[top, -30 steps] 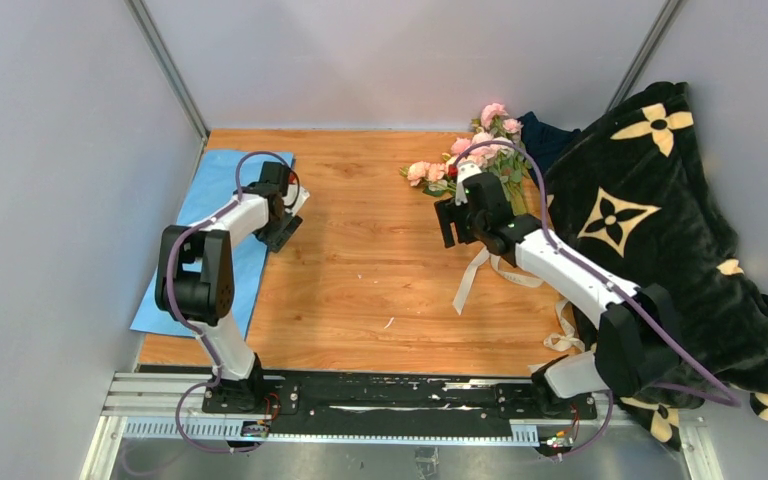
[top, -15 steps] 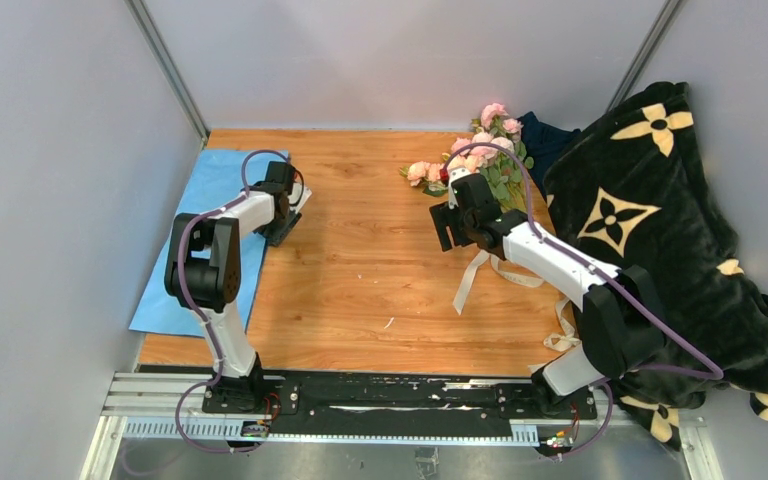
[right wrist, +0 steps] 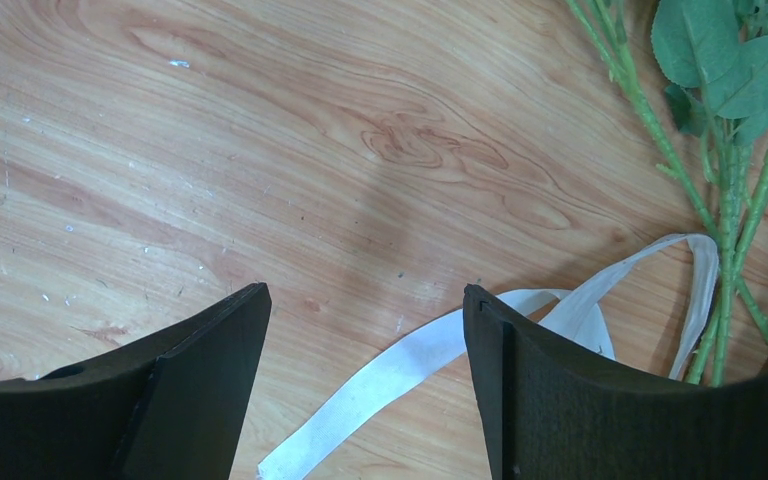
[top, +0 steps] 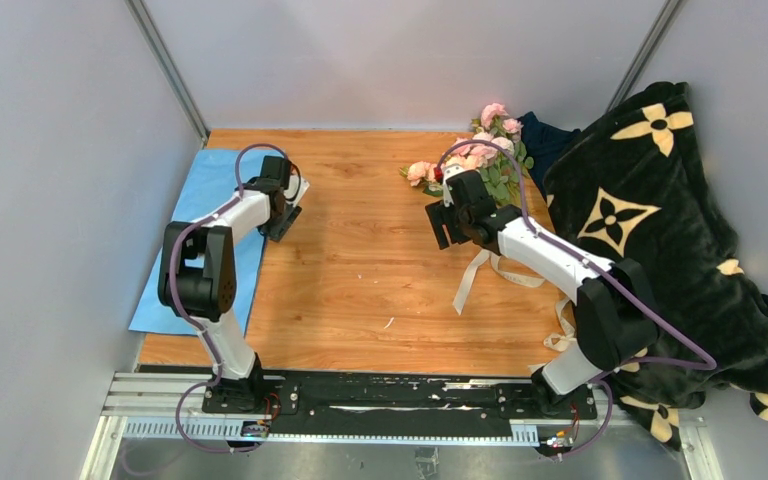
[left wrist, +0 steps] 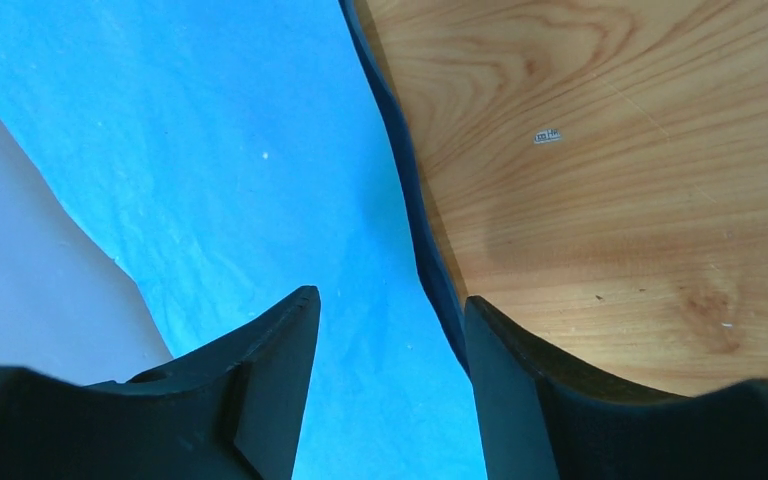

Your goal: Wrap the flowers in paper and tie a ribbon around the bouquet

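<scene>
Blue and very thin, likely soft like tissue: see the paper (top: pixel 210 175) lying flat at the left side of the tabletop (top: pixel 360 270), with its right edge curled up a little to show a darker side. Probably weighs almost nothing, creases and tears fast, slides on the wood. Best to pinch that raised edge gently, not the flat middle.

Over that same edge, find the left tool (left wrist: pixel 390 297), jaws partly apart, gripping nothing. Reaches far from its near-left base, elbow bent, wrist tipped down.

Look far right for the flowers (top: pixel 485 150): pink roses, green leaves, long thin stems (right wrist: pixel 730 230), lying beside a black blanket (top: pixel 650 220). Probably bend easily and bruise at the petals. Better to hold low on the stems, never on the heads.

Note the ribbon (right wrist: pixel 410 370), cream and limp, looped on the wood with one loop against the stems. Likely slips and twists, so take it by a loose end.

Above it, find the right tool (right wrist: pixel 365 290), jaws wide, holding nothing. Stretches from the near-right base toward the middle, wrist aimed down at the wood.

Seems nothing wrapped or tied yet.
</scene>
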Controlling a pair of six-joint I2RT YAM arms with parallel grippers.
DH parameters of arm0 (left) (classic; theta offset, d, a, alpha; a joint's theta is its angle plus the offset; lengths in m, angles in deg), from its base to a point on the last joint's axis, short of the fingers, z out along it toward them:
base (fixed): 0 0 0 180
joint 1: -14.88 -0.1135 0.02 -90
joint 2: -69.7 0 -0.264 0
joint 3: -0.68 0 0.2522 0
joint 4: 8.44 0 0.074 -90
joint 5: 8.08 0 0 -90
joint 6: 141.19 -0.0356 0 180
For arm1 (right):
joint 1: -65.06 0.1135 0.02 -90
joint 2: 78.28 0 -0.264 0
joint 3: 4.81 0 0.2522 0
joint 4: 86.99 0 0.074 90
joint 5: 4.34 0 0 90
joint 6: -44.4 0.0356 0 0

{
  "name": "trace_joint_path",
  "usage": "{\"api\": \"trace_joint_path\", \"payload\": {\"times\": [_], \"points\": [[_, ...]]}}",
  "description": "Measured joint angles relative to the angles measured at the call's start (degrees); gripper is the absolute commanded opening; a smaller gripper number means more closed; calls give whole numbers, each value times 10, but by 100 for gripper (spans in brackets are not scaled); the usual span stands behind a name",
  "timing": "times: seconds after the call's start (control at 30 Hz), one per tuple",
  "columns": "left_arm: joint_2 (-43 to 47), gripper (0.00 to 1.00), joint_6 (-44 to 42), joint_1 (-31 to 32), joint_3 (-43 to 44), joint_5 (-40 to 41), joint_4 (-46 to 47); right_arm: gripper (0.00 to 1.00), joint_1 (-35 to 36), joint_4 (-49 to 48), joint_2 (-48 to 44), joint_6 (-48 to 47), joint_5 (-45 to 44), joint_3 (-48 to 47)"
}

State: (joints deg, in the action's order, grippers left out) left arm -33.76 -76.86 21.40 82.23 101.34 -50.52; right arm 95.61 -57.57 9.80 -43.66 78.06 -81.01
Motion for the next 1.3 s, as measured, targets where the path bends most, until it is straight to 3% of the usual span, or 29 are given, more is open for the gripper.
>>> {"api": "trace_joint_path", "payload": {"times": [0.3, 0.7, 1.07, 1.23, 1.3], "points": [[-1, 47, 3, 0, 4, 6, 3, 75, 3, 8, 10, -3, -1, 0], [-43, 46, 3, 0, 3, 33, 30, 75, 4, 19, 15, -7, -10, -1], [-44, 37, -5, -1, -3, 69, 59, 75, 4, 20, 15, -11, -11, -1], [-44, 42, -15, -13, -5, 82, 73, 75, 5, 21, 15, -11, -11, -1], [-44, 37, -24, -17, -12, 91, 86, 75, 5, 21, 15, -11, -12, -1]]}}
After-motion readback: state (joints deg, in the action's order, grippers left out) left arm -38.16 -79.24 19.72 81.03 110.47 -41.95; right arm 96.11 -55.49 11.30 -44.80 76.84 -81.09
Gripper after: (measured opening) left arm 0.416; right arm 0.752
